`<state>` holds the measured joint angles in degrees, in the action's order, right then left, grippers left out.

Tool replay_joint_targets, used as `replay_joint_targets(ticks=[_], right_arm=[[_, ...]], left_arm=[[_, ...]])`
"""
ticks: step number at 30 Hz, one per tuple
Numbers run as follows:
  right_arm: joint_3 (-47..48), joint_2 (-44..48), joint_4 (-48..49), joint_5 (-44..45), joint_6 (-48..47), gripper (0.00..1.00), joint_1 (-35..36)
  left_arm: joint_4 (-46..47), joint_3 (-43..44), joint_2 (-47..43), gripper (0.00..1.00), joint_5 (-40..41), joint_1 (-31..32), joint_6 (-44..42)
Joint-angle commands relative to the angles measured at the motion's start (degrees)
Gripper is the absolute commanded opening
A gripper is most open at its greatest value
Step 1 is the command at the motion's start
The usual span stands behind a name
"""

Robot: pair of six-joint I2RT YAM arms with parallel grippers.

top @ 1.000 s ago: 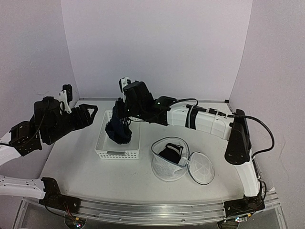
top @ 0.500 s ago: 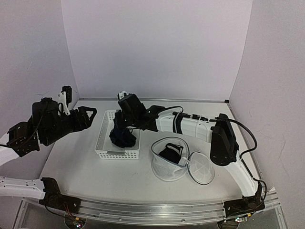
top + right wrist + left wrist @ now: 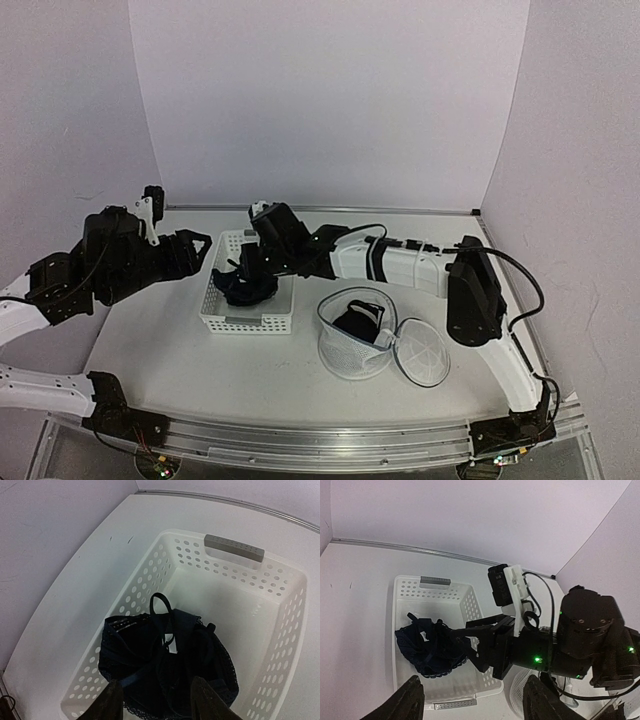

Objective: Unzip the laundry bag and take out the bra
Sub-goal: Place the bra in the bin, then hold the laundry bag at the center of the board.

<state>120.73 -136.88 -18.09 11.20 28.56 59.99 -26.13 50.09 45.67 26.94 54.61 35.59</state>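
Bra [image 3: 165,665] dark navy-black, lace-edged; basket [image 3: 145,587] white, perforated; laundry bag [image 3: 345,357] white mesh.

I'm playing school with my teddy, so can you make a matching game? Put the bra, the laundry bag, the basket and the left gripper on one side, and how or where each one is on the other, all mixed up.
Things:
1. bra
2. laundry bag
3. basket
4. left gripper

Place or state:
A. open and empty, in the air left of the basket
B. white plastic with round holes
C. see-through mesh, unzipped
D. lying in the basket

Pairs: 1-D, 2-C, 3-B, 4-A
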Motion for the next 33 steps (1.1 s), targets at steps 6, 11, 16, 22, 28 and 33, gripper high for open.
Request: replay_joint_targets(ticks=[6,11,16,22,28,33], right_arm=[[-10.2,19.1,5.7,-2.1,0.2,0.56,0.1],[-17.7,28.2,5.9,0.3,-0.3,0.59,0.1],[-26.9,36.8,5.9,2.7,-1.1,0.62,0.1],[-38.2,46.6,4.4,5.1,-1.0,0.65,0.0],[-49.1,55.4,1.3,5.8,1.2,0.68,0.0],[-56.2,60.9,-2.3,5.3,3.6,0.70,-0.4]], left_arm=[[1.3,2.9,5.1,0.68,-1.3,0.2,-0.2],[3.0,4.0,8.5,0.68,-2.8,0.2,-0.9],[4.8,5.5,13.1,0.69,-5.8,0.2,-1.9],[7.2,8.3,20.4,0.70,-11.8,0.2,-2.4],[10.3,11.9,28.0,0.71,-20.9,0.2,-3.5],[11.7,16.2,36.2,0.71,-30.4,0.2,-4.8]])
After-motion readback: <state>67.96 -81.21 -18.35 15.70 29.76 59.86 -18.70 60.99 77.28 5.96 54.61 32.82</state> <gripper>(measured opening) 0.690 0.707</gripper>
